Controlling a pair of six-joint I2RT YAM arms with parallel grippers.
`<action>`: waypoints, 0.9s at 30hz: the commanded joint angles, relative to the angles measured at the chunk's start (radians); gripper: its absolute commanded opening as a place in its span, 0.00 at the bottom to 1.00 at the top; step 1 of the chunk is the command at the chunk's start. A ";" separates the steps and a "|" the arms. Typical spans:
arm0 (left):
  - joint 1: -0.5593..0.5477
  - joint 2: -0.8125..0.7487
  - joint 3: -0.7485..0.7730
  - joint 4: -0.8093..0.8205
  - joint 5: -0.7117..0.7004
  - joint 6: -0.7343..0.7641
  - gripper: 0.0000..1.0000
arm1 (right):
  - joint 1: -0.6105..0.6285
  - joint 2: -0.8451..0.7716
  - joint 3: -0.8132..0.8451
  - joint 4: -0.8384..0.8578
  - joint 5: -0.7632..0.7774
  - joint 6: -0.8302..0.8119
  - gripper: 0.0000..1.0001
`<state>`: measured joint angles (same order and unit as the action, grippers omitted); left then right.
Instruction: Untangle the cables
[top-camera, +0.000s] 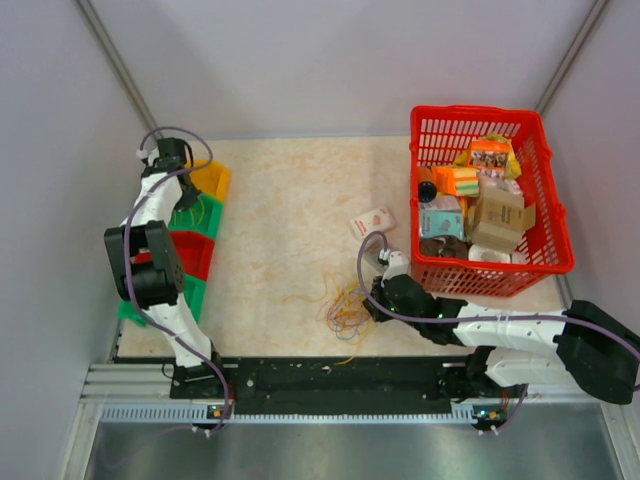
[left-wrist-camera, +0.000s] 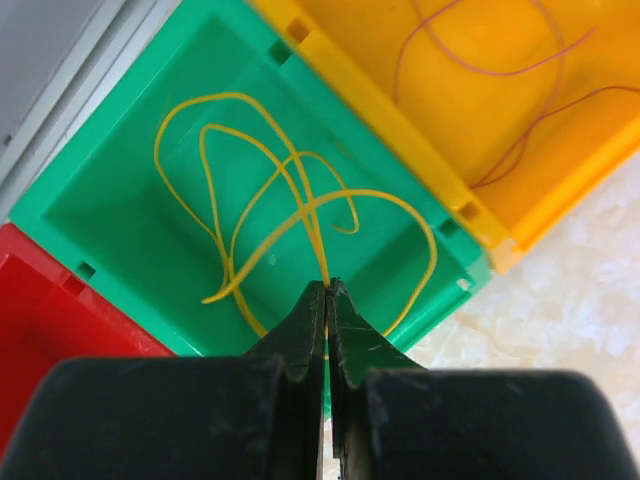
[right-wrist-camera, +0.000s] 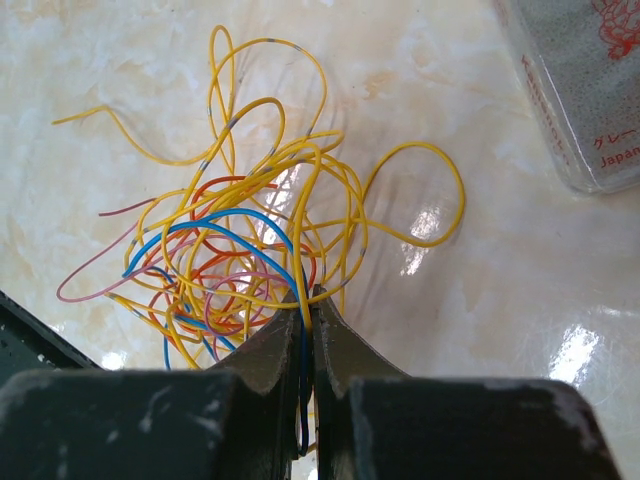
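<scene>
While the right gripper (right-wrist-camera: 311, 295), jaws closed on a blue and a yellow strand, sits at the right edge of the tangle of thin yellow, orange, blue and pink cables (right-wrist-camera: 240, 250) on the marbled tabletop (right-wrist-camera: 480, 300), the heap fans out to the left. The left gripper (left-wrist-camera: 327, 285), shut, seems to pinch a yellow cable (left-wrist-camera: 312, 210) over the green plastic bin (left-wrist-camera: 110, 210); the heap's crossings are unreadable.

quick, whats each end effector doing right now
left end effector: closed on a yellow cable over the green bin
right end effector: closed on strands of the tangled cables
</scene>
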<state>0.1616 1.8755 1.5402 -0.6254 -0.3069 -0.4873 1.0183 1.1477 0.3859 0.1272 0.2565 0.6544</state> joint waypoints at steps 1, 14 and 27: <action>0.045 -0.052 -0.061 0.085 0.049 -0.091 0.00 | -0.009 -0.006 0.002 0.051 -0.014 -0.004 0.00; 0.127 -0.010 -0.005 -0.008 0.147 -0.197 0.39 | -0.020 0.004 0.005 0.058 -0.039 -0.007 0.00; -0.201 -0.669 -0.509 0.228 0.457 -0.045 0.82 | -0.018 0.041 0.142 -0.119 -0.085 -0.088 0.00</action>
<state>0.1585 1.3857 1.1790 -0.5228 0.0246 -0.6315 1.0096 1.2041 0.4561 0.0605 0.1883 0.6220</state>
